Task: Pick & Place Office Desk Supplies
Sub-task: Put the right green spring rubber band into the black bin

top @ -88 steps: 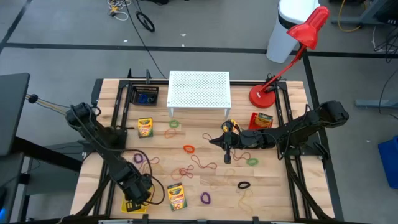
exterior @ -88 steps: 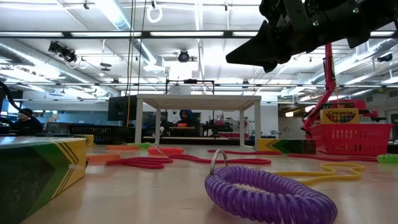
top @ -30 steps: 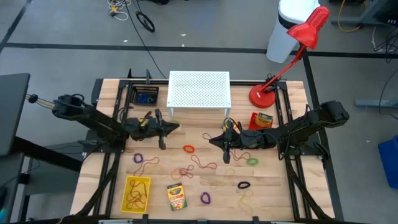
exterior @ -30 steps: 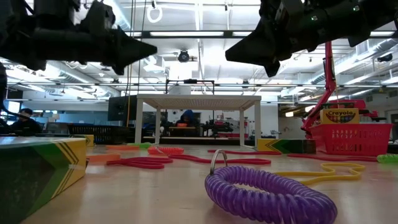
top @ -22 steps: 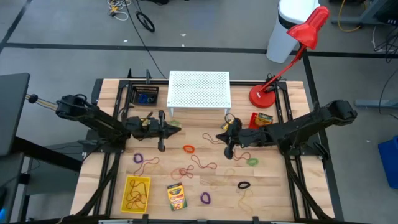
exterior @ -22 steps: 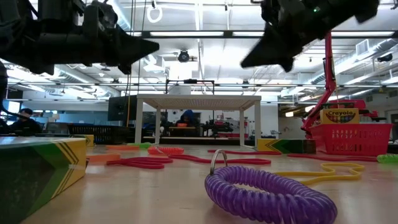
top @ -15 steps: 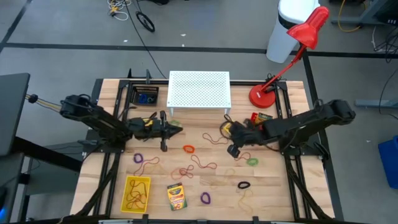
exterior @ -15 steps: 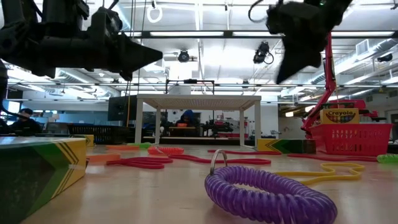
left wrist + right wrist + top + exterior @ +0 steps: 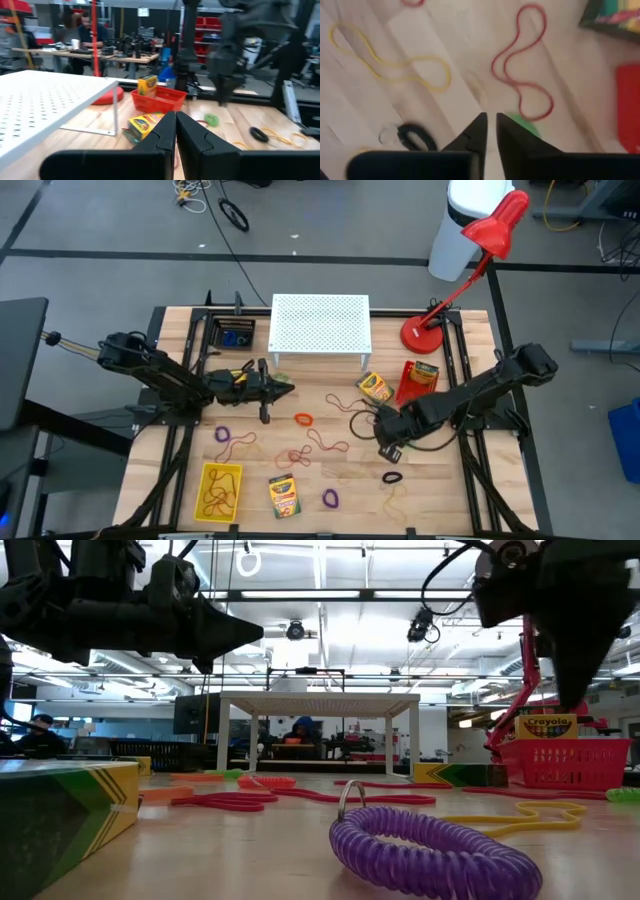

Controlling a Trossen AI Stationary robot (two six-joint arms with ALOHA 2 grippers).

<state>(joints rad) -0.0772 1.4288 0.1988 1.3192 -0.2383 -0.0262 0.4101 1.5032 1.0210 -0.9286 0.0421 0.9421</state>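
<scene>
My left gripper (image 9: 290,388) hangs level over the table's left half, shut and holding nothing; it also shows in its own wrist view (image 9: 176,117). My right gripper (image 9: 385,450) points down right of the middle, its fingers all but shut on nothing (image 9: 491,120). Under it lie a green loop (image 9: 526,128), a red rubber band (image 9: 522,75), a yellow band (image 9: 390,62) and a black loop (image 9: 412,137). One crayon box (image 9: 374,387) lies flat near the stand, another (image 9: 283,495) at the near edge beside a purple loop (image 9: 330,498).
A white perforated stand (image 9: 320,323) is at the back, with a black bin (image 9: 235,335) to its left and a red lamp (image 9: 425,335) to its right. A red basket (image 9: 415,380) holds a crayon box. A yellow tray (image 9: 220,490) holds rubber bands. Loose loops and bands dot the middle.
My right gripper has swung from pointing level toward the table's left to pointing down, and has gone toward the near edge. The crayon box near the stand, which its arm covered before, now shows.
</scene>
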